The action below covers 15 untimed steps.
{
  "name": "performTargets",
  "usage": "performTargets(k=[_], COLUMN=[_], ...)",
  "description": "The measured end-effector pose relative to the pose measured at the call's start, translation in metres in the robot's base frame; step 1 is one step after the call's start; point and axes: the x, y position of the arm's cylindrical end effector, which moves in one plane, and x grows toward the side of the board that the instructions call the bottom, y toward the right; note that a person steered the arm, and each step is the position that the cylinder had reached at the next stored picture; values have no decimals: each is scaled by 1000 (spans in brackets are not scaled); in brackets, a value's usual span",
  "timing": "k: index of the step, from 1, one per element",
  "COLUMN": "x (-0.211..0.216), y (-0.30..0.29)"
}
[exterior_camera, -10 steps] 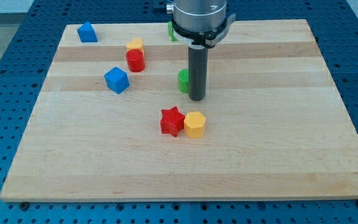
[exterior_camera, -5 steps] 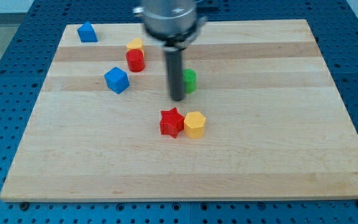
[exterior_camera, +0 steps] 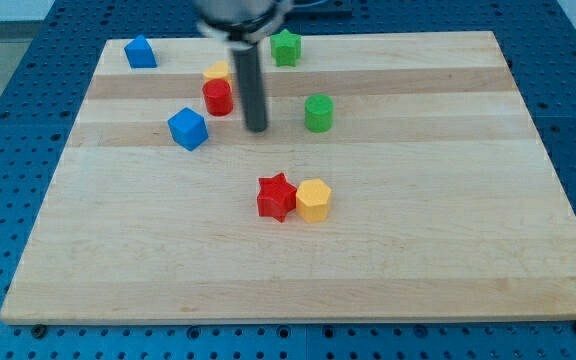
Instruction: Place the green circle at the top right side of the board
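Observation:
The green circle (exterior_camera: 318, 112) is a short green cylinder standing near the board's middle, a little above centre. My tip (exterior_camera: 256, 129) is the lower end of the dark rod, blurred with motion. It sits to the left of the green circle, apart from it by a clear gap. The tip is just right of the red cylinder (exterior_camera: 217, 97).
A green star (exterior_camera: 285, 47) lies near the top edge. A yellow block (exterior_camera: 217, 71) sits behind the red cylinder. Two blue blocks lie at the left: one (exterior_camera: 187, 128) mid-left, one (exterior_camera: 140, 52) top left. A red star (exterior_camera: 277, 196) touches a yellow hexagon (exterior_camera: 313, 200) below centre.
My tip has moved from right of the green circle, across to its left and up the view. The green circle has shifted a little right and up.

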Motion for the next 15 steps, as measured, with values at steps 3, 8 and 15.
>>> performTargets(k=[3, 8, 15], x=[44, 0, -77], y=[13, 135, 187])
